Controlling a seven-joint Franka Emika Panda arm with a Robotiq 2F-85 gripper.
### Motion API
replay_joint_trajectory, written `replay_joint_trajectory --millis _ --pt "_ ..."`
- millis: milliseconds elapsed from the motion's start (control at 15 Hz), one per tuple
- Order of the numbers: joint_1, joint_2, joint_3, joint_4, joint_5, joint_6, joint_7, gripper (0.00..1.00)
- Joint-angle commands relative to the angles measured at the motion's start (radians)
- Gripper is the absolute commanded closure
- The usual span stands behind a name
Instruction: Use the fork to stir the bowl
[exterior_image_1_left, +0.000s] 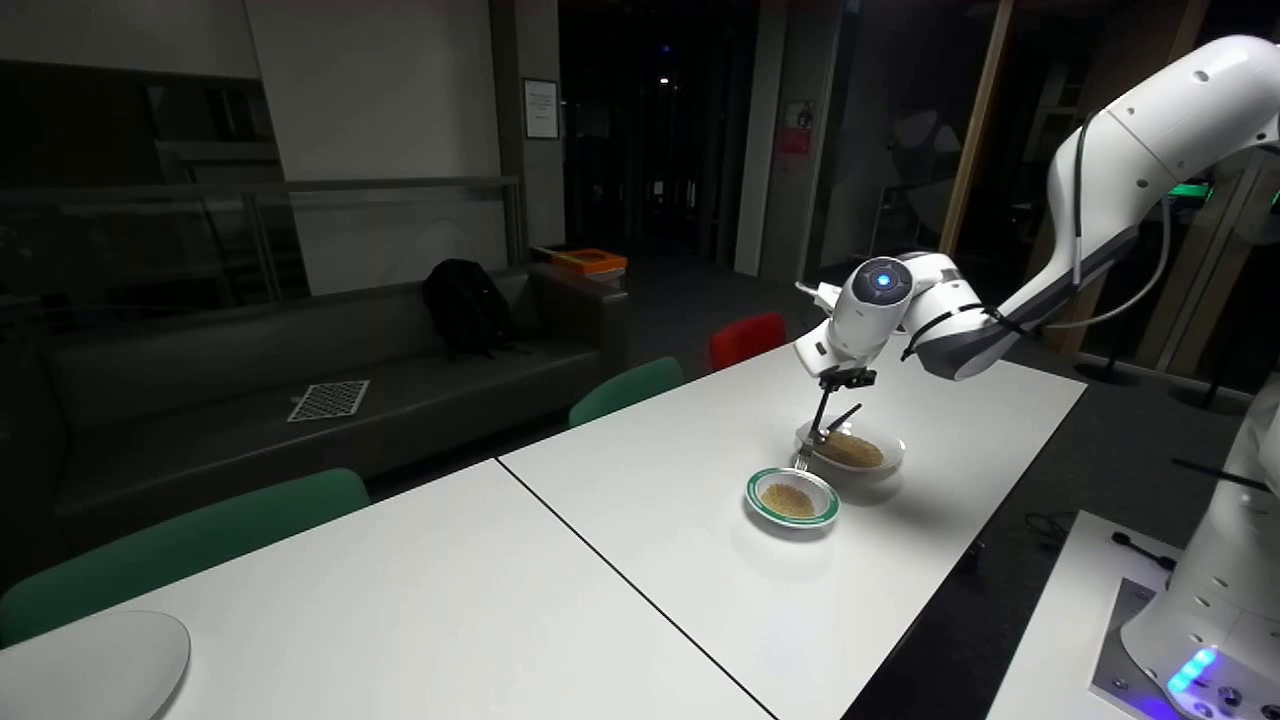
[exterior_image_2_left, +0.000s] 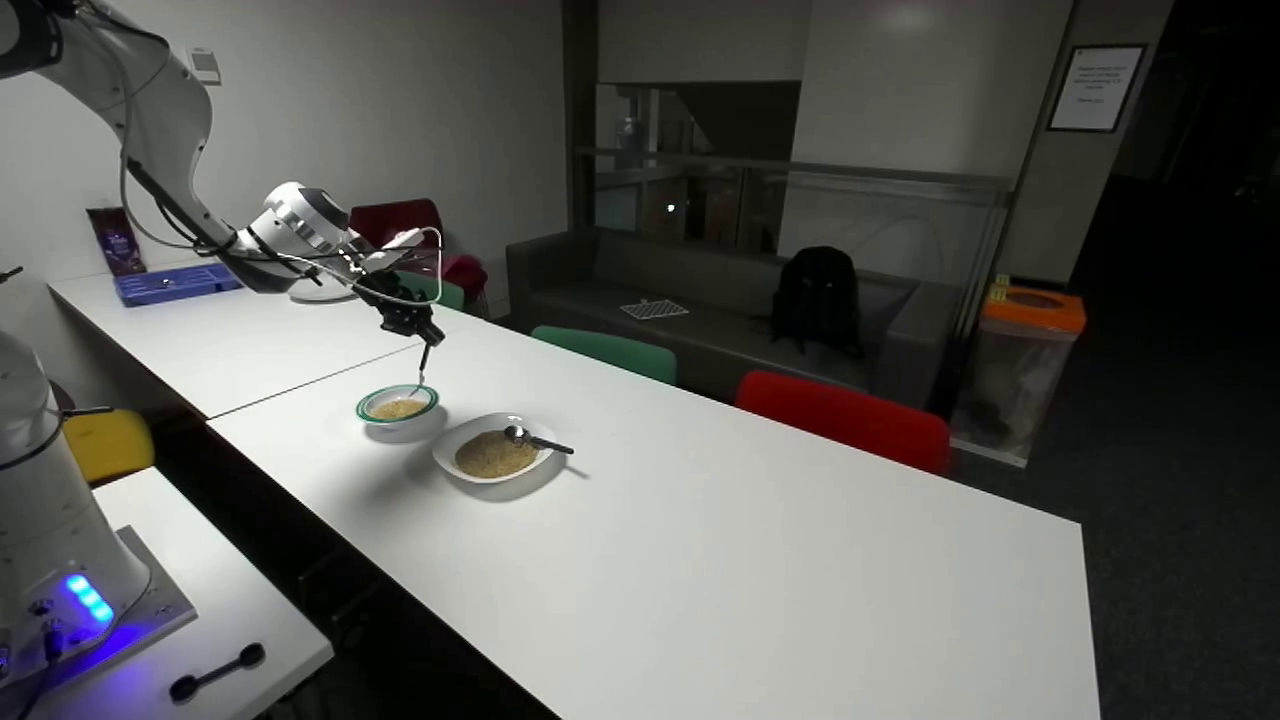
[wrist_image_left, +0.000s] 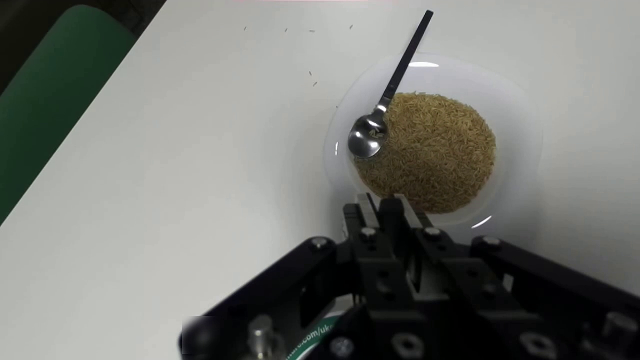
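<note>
In an exterior view: gripper (exterior_image_1_left: 832, 381) closed on the fork (exterior_image_1_left: 821, 408), tines down. Bowl (exterior_image_1_left: 753, 492) upright on the counter (exterior_image_1_left: 650, 480), tan grains (exterior_image_1_left: 787, 500) inside. Tine ends line up with the bowl's rim on the side toward the white dish (exterior_image_1_left: 893, 455); touching or just above, can't tell. Spoon (exterior_image_1_left: 846, 416) sits behind the fork and muddles the outline.

In an exterior view: fork hangs from the gripper, tines overlapping the bowl's inside edge. Too small to see if they reach the grains. My read: grasp done, fork at the bowl, stirring left to do. Can't rule out that it's already begun.

Wrist view: gripper jaws nearly together, something dark between them, presumably the fork handle. Tines can't be made out under the gripper. Bowl mostly hidden, only a sliver of green rim showing. White dish and spoon are plain.
</note>
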Motion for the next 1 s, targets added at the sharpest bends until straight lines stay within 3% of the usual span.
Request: replay_joint_trajectory --millis 0,733,933 --pt "0.002 0.009 0.003 0.006 0.02 -0.002 -0.018 0.97" --pt "0.04 0.052 0.05 0.023 0.003 -0.033 0.014 0.97" --pt "0.053 0.057 0.058 0.028 -0.05 -0.082 0.049 0.97"
